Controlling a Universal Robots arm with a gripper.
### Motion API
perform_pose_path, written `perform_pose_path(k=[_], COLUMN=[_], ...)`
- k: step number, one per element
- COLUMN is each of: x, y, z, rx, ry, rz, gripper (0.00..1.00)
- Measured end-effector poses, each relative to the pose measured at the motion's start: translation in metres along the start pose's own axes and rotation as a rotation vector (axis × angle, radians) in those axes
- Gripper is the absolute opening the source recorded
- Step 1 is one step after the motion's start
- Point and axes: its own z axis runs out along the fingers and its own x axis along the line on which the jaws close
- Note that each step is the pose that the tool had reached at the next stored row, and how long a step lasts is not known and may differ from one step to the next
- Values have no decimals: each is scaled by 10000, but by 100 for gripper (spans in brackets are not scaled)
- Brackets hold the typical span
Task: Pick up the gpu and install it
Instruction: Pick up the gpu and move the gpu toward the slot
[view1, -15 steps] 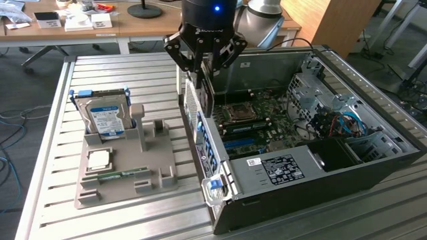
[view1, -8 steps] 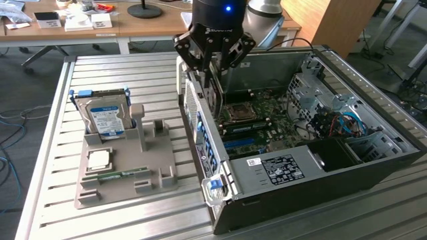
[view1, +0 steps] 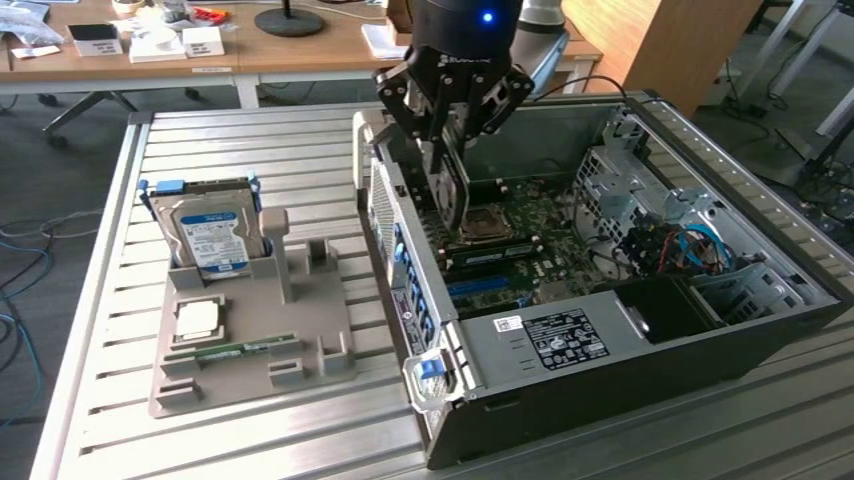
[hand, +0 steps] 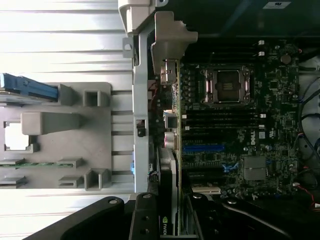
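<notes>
The gpu (view1: 451, 195) hangs on edge over the open computer case (view1: 694, 345), with my gripper (view1: 449, 150) shut on its upper edge. Its lower edge is still well above the motherboard (view1: 541, 235), close to the case's rear wall on the exterior view's left. In the wrist view the gpu (hand: 172, 165) is a thin dark strip seen edge-on, and its silver bracket (hand: 170, 37) is at the card's far end, at the top of the view. My gripper (hand: 172, 222) clamps the card from both sides. The card does not touch a slot yet.
A grey holder tray (view1: 314, 375) sits on the slatted table (view1: 240, 160) at the exterior view's left. It carries an upright silver hard drive (view1: 211, 235), a small square chip (view1: 198, 320) and a green RAM stick (view1: 247, 349). The CPU socket (hand: 227, 86) and blue cables (view1: 694, 245) lie inside the case.
</notes>
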Motion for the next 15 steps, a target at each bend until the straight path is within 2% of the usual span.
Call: perform_pose_path(k=[15], x=[-421], y=[23], z=[9], rx=[0], ry=[0], rz=[-1], gripper=[27])
